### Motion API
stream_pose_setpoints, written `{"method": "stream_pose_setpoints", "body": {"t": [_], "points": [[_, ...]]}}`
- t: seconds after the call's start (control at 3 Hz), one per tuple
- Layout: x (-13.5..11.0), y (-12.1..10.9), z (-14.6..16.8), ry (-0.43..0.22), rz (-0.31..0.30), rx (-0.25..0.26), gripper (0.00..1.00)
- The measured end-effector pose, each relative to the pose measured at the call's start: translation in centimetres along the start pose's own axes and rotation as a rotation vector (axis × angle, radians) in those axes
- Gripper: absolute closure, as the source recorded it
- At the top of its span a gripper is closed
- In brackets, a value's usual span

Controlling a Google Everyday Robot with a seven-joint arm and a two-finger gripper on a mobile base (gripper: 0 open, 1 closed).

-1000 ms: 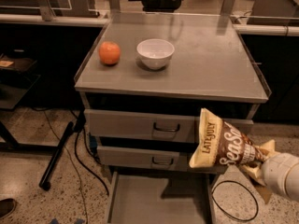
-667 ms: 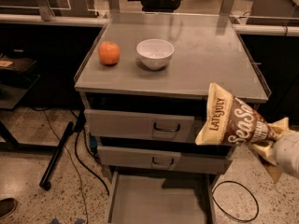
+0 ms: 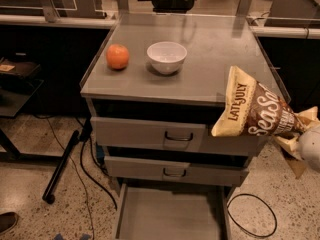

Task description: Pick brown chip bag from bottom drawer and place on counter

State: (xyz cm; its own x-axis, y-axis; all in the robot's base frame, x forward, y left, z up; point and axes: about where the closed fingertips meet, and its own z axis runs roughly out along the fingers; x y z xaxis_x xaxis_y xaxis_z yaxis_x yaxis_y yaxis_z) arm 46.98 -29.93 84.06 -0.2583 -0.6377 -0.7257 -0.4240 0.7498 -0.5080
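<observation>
The brown chip bag (image 3: 255, 109) hangs in the air at the right front corner of the cabinet, tilted, its tan-yellow end overlapping the counter's front edge. My gripper (image 3: 300, 130) is at the right edge of the view, shut on the bag's right end, with its white wrist just below. The bottom drawer (image 3: 170, 214) is pulled open and its floor is bare. The counter (image 3: 210, 69) is a flat grey metal top.
An orange (image 3: 117, 56) and a white bowl (image 3: 166, 57) stand on the counter's left and middle. Two upper drawers (image 3: 150, 134) with loop handles are shut. A cable loop (image 3: 252, 216) and a black stand leg (image 3: 60, 166) lie on the floor.
My gripper has lifted the chip bag up and a little to the right, from in front of the drawer fronts to the height of the counter's edge.
</observation>
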Motion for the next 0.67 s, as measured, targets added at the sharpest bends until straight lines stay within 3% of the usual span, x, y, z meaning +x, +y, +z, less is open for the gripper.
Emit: {"method": "stream_pose_setpoints", "body": {"t": [0.33, 0.67], "points": [[-0.8, -0.9, 0.8, -0.004, 0.006, 0.008, 1.0], [-2.6, -5.7, 2.3, -0.002, 0.026, 0.086, 1.0]]}}
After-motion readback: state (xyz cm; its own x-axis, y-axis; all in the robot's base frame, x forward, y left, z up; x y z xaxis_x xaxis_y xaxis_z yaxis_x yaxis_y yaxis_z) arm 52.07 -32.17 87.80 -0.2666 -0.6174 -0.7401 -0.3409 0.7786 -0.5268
